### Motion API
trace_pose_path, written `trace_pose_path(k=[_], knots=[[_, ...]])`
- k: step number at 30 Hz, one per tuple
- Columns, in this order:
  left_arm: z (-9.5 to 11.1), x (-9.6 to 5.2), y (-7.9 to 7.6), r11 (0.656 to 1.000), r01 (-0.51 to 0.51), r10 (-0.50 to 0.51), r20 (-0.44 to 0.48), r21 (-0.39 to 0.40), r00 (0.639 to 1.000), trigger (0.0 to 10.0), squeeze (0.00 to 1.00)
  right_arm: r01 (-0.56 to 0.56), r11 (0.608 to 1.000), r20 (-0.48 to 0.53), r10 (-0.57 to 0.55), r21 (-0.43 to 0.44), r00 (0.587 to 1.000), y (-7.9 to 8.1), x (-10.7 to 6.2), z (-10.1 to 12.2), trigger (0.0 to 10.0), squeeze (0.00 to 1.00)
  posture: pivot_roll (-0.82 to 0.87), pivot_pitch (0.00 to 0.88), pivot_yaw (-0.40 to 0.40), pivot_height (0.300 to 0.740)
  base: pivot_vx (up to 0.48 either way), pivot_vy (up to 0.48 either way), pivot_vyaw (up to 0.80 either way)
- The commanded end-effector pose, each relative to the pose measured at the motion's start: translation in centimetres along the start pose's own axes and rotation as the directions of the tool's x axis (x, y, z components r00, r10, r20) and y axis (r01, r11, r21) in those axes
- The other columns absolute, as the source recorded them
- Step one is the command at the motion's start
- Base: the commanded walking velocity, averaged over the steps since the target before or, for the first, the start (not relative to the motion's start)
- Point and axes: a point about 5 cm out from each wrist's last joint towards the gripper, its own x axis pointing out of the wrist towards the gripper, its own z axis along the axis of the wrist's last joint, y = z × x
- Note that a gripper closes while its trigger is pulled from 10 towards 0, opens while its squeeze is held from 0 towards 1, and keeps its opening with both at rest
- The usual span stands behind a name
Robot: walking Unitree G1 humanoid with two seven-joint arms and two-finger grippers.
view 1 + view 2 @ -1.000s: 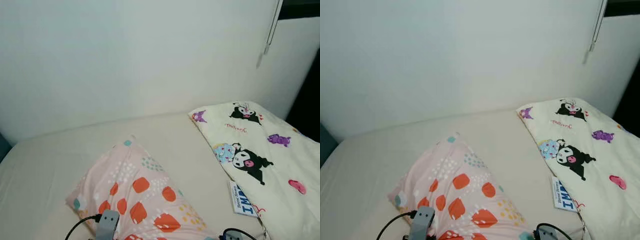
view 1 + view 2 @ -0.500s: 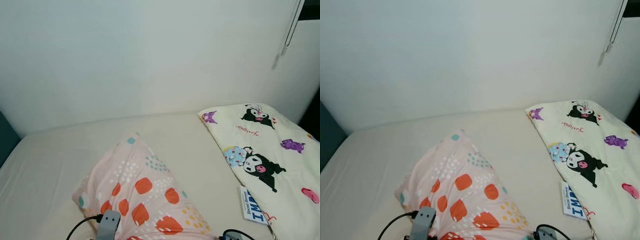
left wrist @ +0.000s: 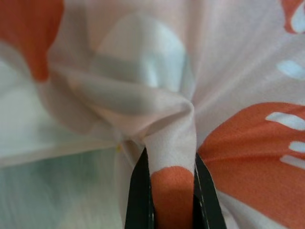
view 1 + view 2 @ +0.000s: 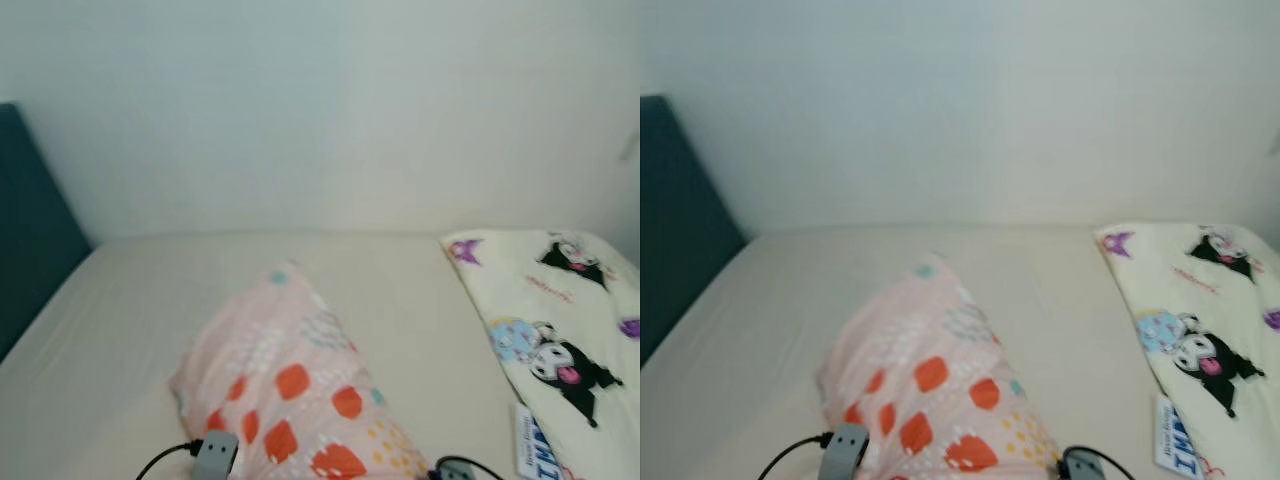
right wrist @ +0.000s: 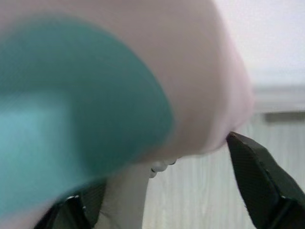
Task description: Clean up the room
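A pink pillow (image 4: 290, 380) with orange and teal spots is held up over the cream bed (image 4: 130, 300), its far corner pointing at the wall. My left gripper (image 3: 171, 167) is shut on a fold of the pillow's cover, with orange-spotted cloth pinched between the black fingers (image 3: 141, 195). My right gripper (image 5: 157, 176) is open at the pillow's other end, a teal-spotted bulge at its fingers (image 5: 257, 186). Both wrists peek in at the lower edge of the eye views, the left wrist (image 4: 215, 458) grey with a black cable.
A white pillow (image 4: 560, 330) with cartoon prints and a blue-lettered tag (image 4: 530, 452) lies at the right of the bed. A dark teal headboard (image 4: 30, 250) stands at the left. A plain white wall (image 4: 320, 110) runs behind the bed.
The camera has swung left: the teal headboard has come into view and the cartoon pillow has slid toward the right edge. The pink pillow stays held in the left gripper.
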Motion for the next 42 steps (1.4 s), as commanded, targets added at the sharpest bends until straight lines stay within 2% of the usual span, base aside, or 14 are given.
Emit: trace_pose_path(k=[1,30,42], knots=[[-2.01,-0.29,-0.08,1.0,0.008,-0.01,-0.096,-0.017,0.995,10.0,0.0,-0.008,1.0,-0.043,0.007,-0.004,0.999,0.18,-0.13,-1.14,10.0,0.0,-0.14,0.0,0.024,0.74,-0.247,0.0,0.0],[-1.95,-0.22,-0.33,1.0,0.02,-0.02,-0.103,-0.001,0.995,10.0,0.0,-0.01,0.999,-0.027,0.011,0.034,1.0,0.14,-0.14,-1.05,10.0,0.0,-0.14,0.0,0.039,0.74,-0.374,0.0,0.0],[-1.98,-0.3,0.14,1.0,-0.005,0.006,-0.105,0.005,0.994,10.0,0.0,-0.028,1.0,-0.022,0.028,0.009,0.999,0.35,-0.12,-0.98,10.0,0.0,-0.14,0.0,0.038,0.74,-0.031,0.0,0.76]])
